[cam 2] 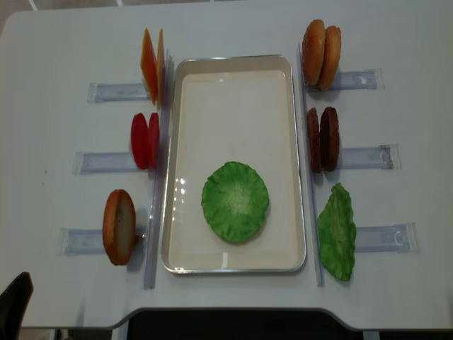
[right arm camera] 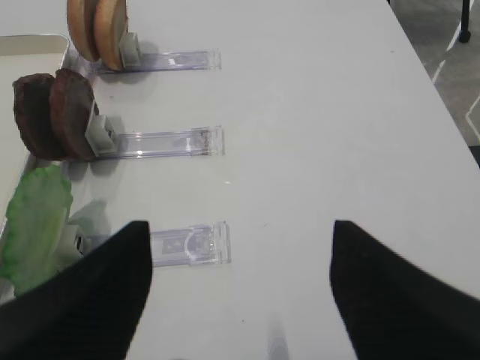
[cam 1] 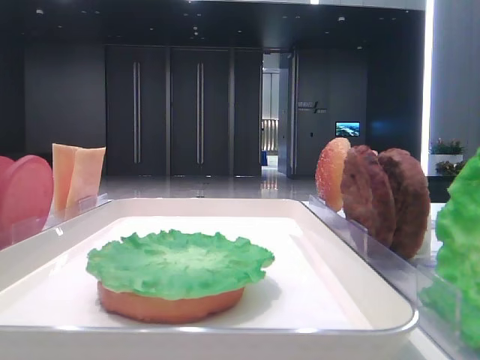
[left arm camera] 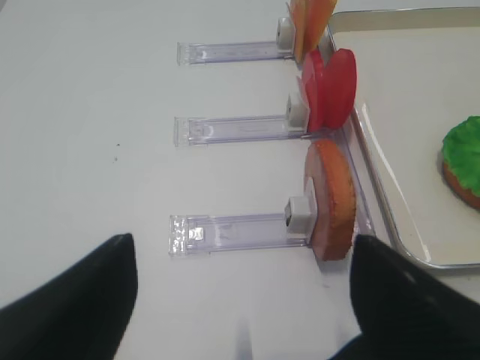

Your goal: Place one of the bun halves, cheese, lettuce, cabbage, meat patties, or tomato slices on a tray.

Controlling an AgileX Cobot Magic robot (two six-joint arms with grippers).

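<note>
With the right gripper [right arm camera: 236,289] part open, the left gripper [left arm camera: 244,296] spread wide and both empty, a careless reach could topple the upright meat patties [right arm camera: 54,115] ahead-left of the right one, beside the tray [cam 2: 233,64], where lettuce [cam 2: 235,201] already capped a bun half.

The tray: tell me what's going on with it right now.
A burger is being stacked on the tray. So far a bun half lies on it with the lettuce on top. Neither gripper holds anything: the right gripper and the left gripper both hang with jaws open over the table beside the racks. Cheese, tomato slices and meat patties wait in their holders.
</note>
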